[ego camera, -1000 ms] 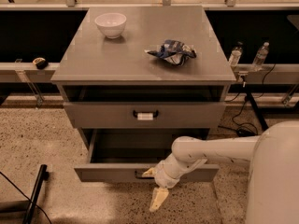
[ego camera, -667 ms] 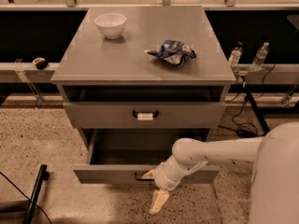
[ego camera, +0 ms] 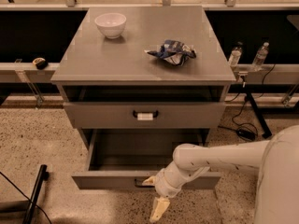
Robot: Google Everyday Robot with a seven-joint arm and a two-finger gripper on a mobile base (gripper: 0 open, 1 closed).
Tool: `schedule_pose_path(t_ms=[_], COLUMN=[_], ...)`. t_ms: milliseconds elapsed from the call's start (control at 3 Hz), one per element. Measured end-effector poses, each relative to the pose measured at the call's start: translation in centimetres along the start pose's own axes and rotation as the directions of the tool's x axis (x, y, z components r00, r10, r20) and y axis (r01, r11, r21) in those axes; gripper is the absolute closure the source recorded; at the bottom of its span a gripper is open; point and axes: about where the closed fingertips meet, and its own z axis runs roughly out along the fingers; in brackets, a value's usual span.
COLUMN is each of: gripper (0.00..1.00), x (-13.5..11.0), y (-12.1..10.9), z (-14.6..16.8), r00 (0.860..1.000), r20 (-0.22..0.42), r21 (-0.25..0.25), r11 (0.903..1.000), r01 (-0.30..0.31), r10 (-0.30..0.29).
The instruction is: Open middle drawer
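The grey cabinet (ego camera: 140, 59) has its middle drawer (ego camera: 107, 180) pulled well out, so the deep grey box is open to view. The drawer's small black loop handle (ego camera: 139, 184) sits on the flat front. My gripper (ego camera: 154, 196) is at the drawer front, at the handle. It is open: one pale finger (ego camera: 148, 181) is hooked in the handle and the other finger (ego camera: 159, 210) points down toward the floor. The white arm reaches in from the lower right. The lowest drawer is hidden under the open one.
Above, the top drawer (ego camera: 103, 115) with a white tag on its handle (ego camera: 145, 115) stands slightly out. A white bowl (ego camera: 110, 24) and a crumpled blue-white bag (ego camera: 171, 52) lie on the cabinet top. Two bottles (ego camera: 247, 56) stand at right. A black pole (ego camera: 35, 195) is at lower left.
The middle drawer front has come slightly further out toward the camera, and my gripper has moved with it. Nothing else has moved.
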Motion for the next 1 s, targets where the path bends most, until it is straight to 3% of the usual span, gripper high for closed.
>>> schedule_pose_path(t_ms=[1000], gripper=[0.21], x=[-0.3], y=[4.1], z=[-0.4], r00=[0.999], r20=[-0.008], r21=[-0.008], r11=[0.999], r01=[-0.043], r10=[0.043])
